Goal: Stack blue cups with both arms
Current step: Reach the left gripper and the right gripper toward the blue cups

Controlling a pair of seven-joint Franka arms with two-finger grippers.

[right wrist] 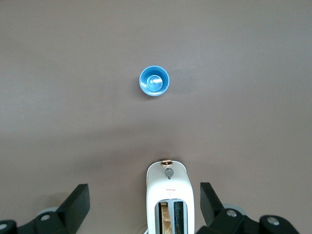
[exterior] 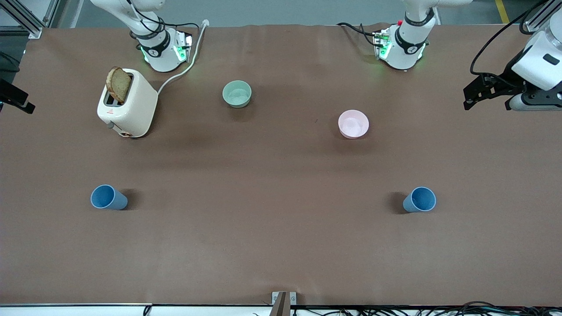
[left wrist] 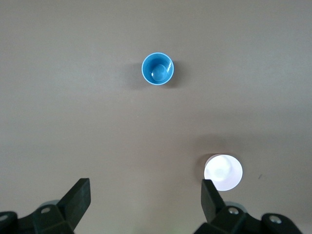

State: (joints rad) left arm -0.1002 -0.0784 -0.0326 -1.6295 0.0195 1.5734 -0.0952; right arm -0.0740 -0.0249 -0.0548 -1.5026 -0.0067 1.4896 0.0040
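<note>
**End effectors wide open, empty, both raised**

Left end effector (left wrist: 145, 195) sits at the front view's right edge, fingers spread, gripping nothing. Right end effector (right wrist: 145, 197) likewise, over the toaster (right wrist: 168, 195). Blue cups upright on the bench (exterior: 272, 228): one (exterior: 108, 197) lower left, other (exterior: 419, 199) lower right, well apart.

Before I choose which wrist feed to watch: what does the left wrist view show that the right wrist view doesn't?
Only the left wrist view shows the pink bowl, beside the open left hand. Only the right wrist view shows the toaster with bread in its slot, between the fingers of the open right hand. Both show one upright blue cup apiece on the brown table: the left arm's cup and the right arm's cup.
</note>
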